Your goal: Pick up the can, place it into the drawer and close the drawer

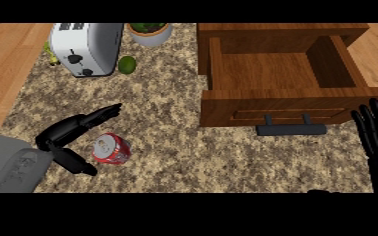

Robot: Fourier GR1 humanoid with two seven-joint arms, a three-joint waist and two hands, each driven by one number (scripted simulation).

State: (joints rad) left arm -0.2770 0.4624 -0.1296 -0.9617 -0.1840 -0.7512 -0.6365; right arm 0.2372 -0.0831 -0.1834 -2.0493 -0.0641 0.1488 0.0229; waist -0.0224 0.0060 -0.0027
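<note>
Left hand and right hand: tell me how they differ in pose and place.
The left hand lies low on the counter with fingers and thumb spread around the red can, while the right hand stands at the view's right edge, fingers straight up, beside the open drawer. The left hand is next to the can; the right is far from it. Both are black and open.
</note>
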